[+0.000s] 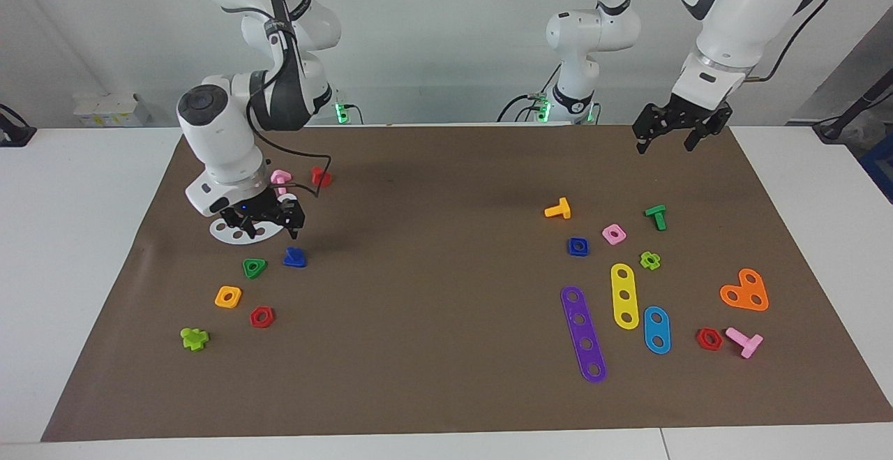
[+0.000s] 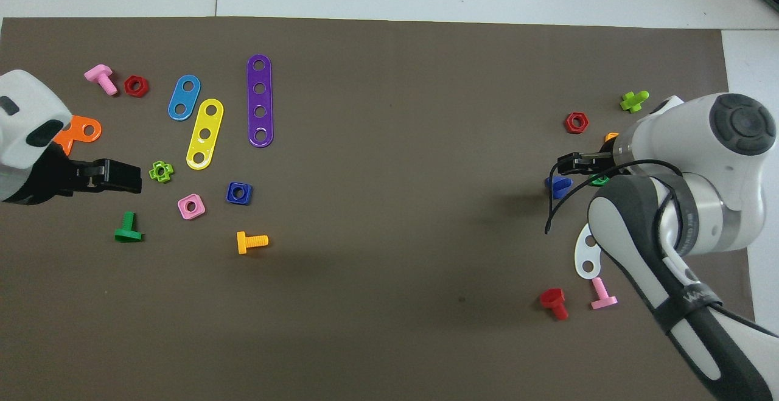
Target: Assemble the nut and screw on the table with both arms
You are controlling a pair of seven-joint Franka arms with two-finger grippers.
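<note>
The blue screw (image 1: 294, 257) lies on the brown mat (image 1: 446, 188) at the right arm's end; it also shows in the overhead view (image 2: 557, 185). My right gripper (image 1: 268, 230) hangs low, open and empty, just beside and above the screw, not touching it. The blue nut (image 1: 578, 246) lies flat at the left arm's end, beside a pink square nut (image 1: 614, 234); it also shows in the overhead view (image 2: 238, 193). My left gripper (image 1: 668, 144) is open and empty, raised high over the mat's edge at its own end.
Under the right gripper lies a white holed plate (image 1: 234, 231). A green triangular nut (image 1: 254, 267), orange nut (image 1: 228, 297) and red nut (image 1: 261, 317) lie near the screw. An orange bolt (image 1: 558, 209), green bolt (image 1: 656, 216) and coloured strips (image 1: 583, 334) surround the blue nut.
</note>
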